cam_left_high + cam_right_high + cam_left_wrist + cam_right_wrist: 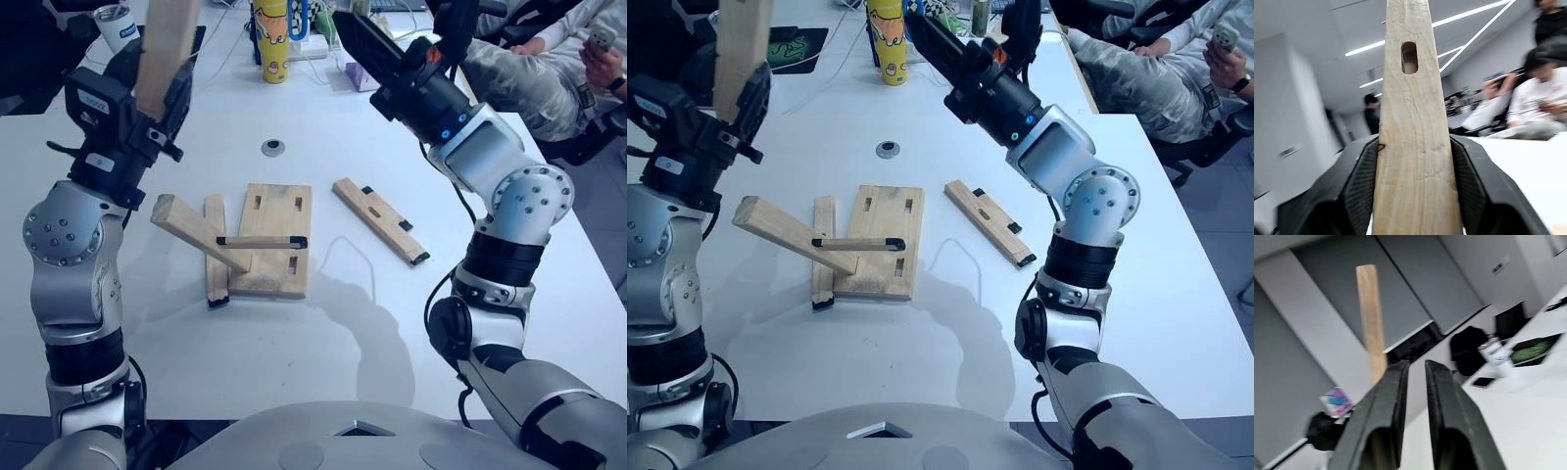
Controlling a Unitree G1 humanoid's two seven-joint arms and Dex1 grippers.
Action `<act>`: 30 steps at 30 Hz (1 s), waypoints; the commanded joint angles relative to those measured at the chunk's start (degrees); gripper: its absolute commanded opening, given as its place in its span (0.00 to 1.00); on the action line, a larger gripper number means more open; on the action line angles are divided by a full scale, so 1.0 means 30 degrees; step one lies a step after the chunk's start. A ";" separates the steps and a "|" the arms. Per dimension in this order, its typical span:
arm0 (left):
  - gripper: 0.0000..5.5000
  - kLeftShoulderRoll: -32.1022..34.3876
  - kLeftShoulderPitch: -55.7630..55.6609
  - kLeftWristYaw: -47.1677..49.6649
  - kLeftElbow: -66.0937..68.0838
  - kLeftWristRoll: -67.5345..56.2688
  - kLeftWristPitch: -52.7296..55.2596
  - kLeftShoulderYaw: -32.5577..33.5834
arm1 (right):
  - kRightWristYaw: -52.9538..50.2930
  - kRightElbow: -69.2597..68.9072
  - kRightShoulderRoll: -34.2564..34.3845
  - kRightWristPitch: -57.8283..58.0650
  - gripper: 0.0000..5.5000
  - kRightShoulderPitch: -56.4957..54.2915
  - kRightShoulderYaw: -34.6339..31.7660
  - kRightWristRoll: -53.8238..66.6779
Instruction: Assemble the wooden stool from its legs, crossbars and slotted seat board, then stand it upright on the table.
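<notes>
Left gripper [155,80]: its black, ribbed fingers [1364,181] clamp either side of a pale wooden leg [1415,147], held upright and high over the left side of the white table [323,147]. The leg is a flat, straight-grained bar with one oval slot cut through near its upper part. Its top runs off the frame in the head views, and its lower end is buried in the gripper.

Right gripper [1415,366]: raised over the far right of the table. You see two smooth black fingers standing parallel with only a narrow gap, nothing between them and nothing touched.

Slotted seat board [277,220]: a rectangular plank lying flat mid-table, with small rectangular slots near its corners.

Thick leg [191,227]: a square-section bar standing up from the board, its lower end by the board's left edge.

Crossbar [263,241]: a thin strip with black ends, held above the board, sticking out from the thick leg.

Thin leg [216,269]: beside the board's left edge, partly covered by the thick leg, black-capped at its near end.

Slotted rail [377,217]: it lies apart, right of the board, and carries black fittings.
</notes>
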 commanded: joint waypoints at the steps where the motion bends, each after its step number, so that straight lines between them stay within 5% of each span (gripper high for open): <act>1: 0.37 0.0951 -0.0919 -0.1235 -0.0768 -0.0844 0.0548 -0.0544 | -0.2366 -0.0767 0.0078 0.0096 0.24 -0.1006 0.0207 0.3653; 15: 0.37 0.1720 -0.1405 -0.2399 -0.1054 -0.0523 0.0577 -0.1574 | -0.4751 -0.0967 -0.0589 -0.2059 0.63 -0.0614 0.1625 0.5857; 30: 0.37 0.2488 -0.0457 -0.3250 -0.0837 0.0541 -0.0052 -0.2125 | -0.3833 0.0200 -0.1924 -0.3555 0.64 -0.1552 0.1519 0.4621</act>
